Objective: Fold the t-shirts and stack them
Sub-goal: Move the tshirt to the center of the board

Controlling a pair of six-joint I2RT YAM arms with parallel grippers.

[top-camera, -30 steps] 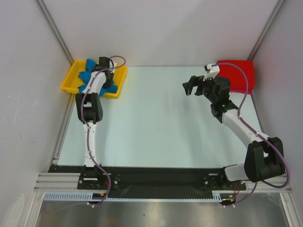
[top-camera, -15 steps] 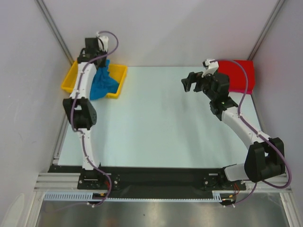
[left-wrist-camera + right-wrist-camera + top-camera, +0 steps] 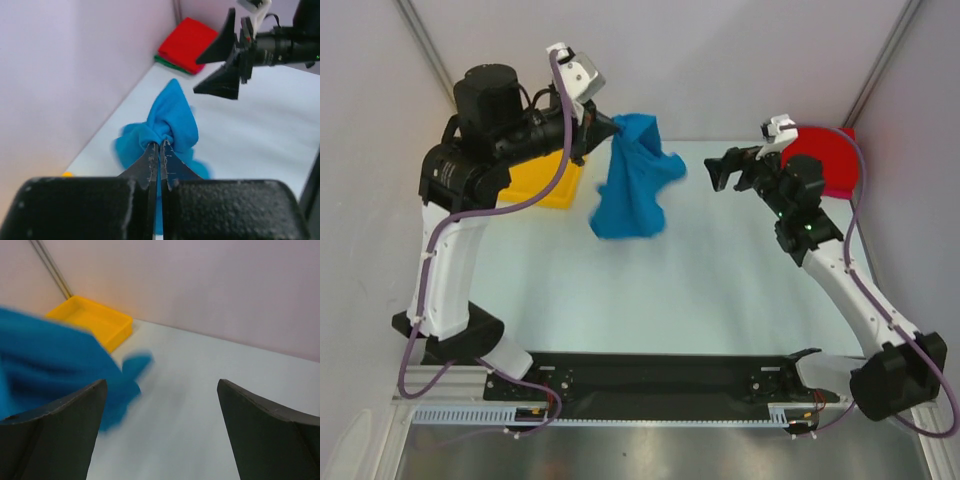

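Note:
A bright blue t-shirt (image 3: 632, 180) hangs bunched in the air over the table's back left, blurred by motion. My left gripper (image 3: 610, 128) is shut on its top; in the left wrist view the cloth (image 3: 172, 120) bulges out past the closed jaws of that gripper (image 3: 159, 146). My right gripper (image 3: 718, 170) hovers open to the right of the shirt, apart from it. In the right wrist view the blue shirt (image 3: 50, 360) fills the left side beyond the open right gripper (image 3: 162, 405). A folded red t-shirt (image 3: 825, 160) lies at the back right corner, with a thin green one (image 3: 167, 62) under it.
A yellow tray (image 3: 535, 185) sits at the back left, partly hidden by the left arm; it also shows in the right wrist view (image 3: 92, 320). White walls close in the pale table (image 3: 660, 290) on three sides.
The left gripper closed on the blue shirt in the tray, lifted it out and swung it rightward over the table. The right gripper rose a little and stayed open.

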